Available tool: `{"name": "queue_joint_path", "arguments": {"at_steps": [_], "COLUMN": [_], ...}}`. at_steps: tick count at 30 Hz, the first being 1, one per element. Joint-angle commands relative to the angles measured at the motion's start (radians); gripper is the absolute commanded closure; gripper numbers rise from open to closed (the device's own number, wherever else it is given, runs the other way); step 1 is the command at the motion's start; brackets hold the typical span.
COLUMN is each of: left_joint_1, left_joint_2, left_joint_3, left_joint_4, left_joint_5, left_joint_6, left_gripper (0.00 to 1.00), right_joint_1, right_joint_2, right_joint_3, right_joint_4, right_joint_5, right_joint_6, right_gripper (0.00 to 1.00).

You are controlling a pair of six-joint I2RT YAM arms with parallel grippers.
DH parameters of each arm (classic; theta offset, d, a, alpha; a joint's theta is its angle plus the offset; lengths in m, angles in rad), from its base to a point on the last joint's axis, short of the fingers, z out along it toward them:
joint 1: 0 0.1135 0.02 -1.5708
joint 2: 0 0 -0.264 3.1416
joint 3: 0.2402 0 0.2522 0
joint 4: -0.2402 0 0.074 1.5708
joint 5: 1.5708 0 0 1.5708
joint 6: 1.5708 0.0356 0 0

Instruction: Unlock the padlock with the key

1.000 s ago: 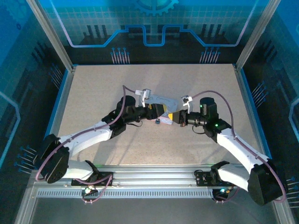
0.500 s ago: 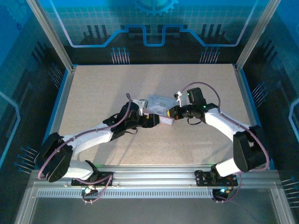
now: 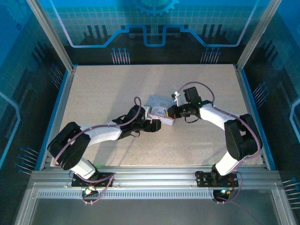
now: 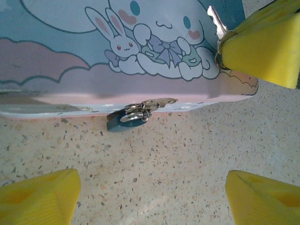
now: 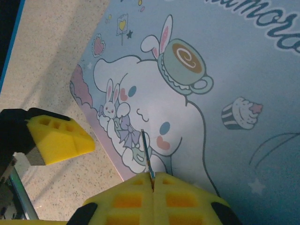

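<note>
top: high, behind, looking down | wrists: close, both facing tin (image 4: pixel 56 56)

padlock (image 4: pixel 123 123): dark bluish metal body, faint sheen, bright silvery shackle | key (image 4: pixel 214 18): thin bare metal, shiny | tin (image 4: pixel 140 42): smooth printed lid, soft satin gloss, and there's its silvery metal hasp (image 4: pixel 157 101) | table (image 4: pixel 187 159): speckled, matt, finely grainy | right gripper (image 5: pixel 153 178): yellow pads (image 5: pixel 126 201), matt, moulded pockets
</note>
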Motion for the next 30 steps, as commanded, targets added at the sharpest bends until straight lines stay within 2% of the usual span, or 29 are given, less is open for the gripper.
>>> {"name": "queue_joint_path", "arguments": {"at_steps": [1, 19, 30], "left_joint_1": [0.005, 0.005, 0.005], "left_joint_2": [0.027, 0.175, 0.255], "left_joint_3": [-0.022, -0.008, 0.019], "left_joint_4": [0.083, 0.255, 0.334], "left_joint_5": [-0.005, -0.021, -0.025], "left_joint_6": [0.047, 0.096, 0.074], "left_gripper": [0.18, 0.2, 0.28], "right_joint_1": [-0.025, -0.046, -0.042], "right_joint_2": [0.02, 0.049, 0.049], "right_joint_3": [-0.004, -0.086, -0.086], "right_joint_4": [0.048, 0.063, 0.074], "right_joint_5": [-0.036, -0.023, -0.023], "right_joint_6": [0.026, 0.041, 0.047], "right_gripper": [1.0, 1.0, 1.0]}}
